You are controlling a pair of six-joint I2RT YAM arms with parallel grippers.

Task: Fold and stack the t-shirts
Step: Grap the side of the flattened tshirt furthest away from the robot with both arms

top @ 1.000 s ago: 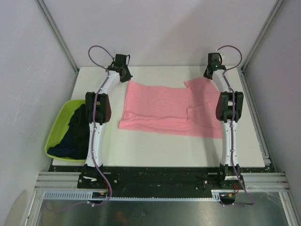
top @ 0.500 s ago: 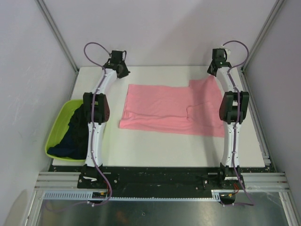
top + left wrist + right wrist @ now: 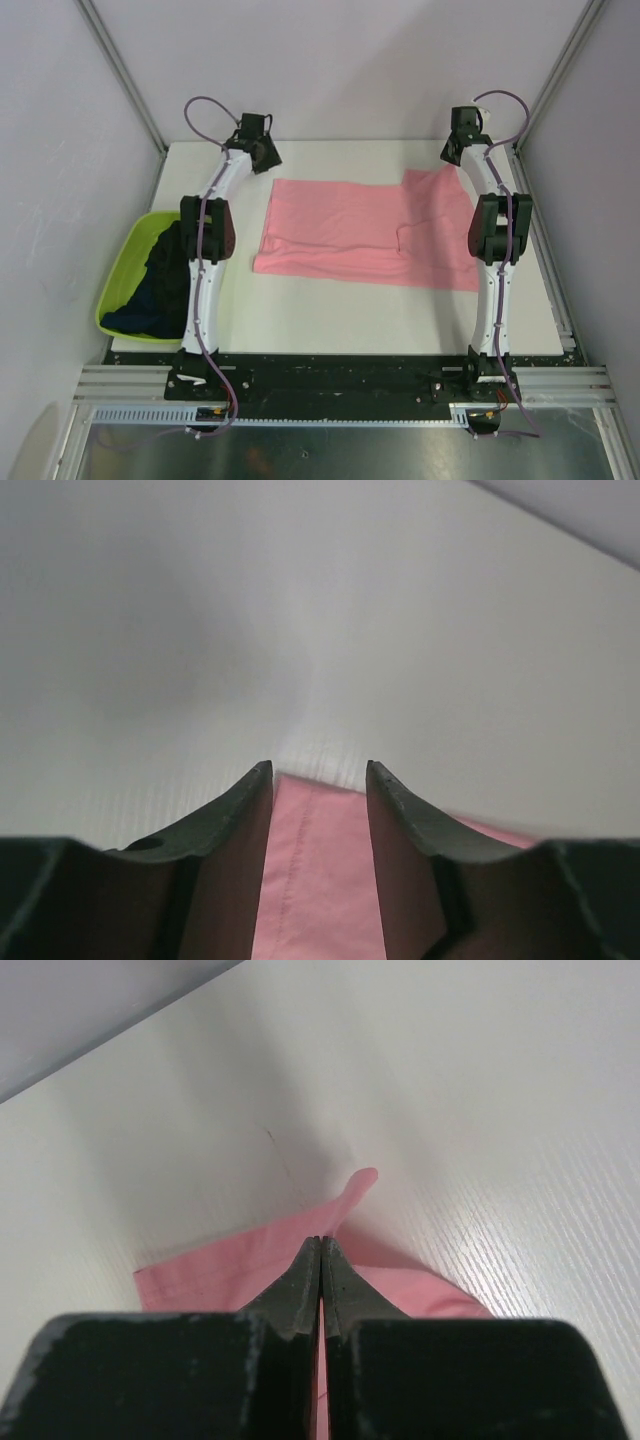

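The salmon-pink t-shirt lies spread out across the middle of the table. My left gripper is at the shirt's far left corner. In the left wrist view the gripper is open, with the shirt's stitched hem lying between its fingers. My right gripper is at the far right corner. In the right wrist view it is shut on a pinch of the pink cloth, lifted slightly off the table. The dark navy t-shirts lie heaped at the left.
The lime-green tub holding the dark shirts hangs off the table's left edge beside the left arm. The white table has bare surface in front of the pink shirt. Frame posts and walls stand close on both sides.
My right gripper has lifted the shirt's far right corner a little. My left gripper drew back from the far left corner, then came down near it again.
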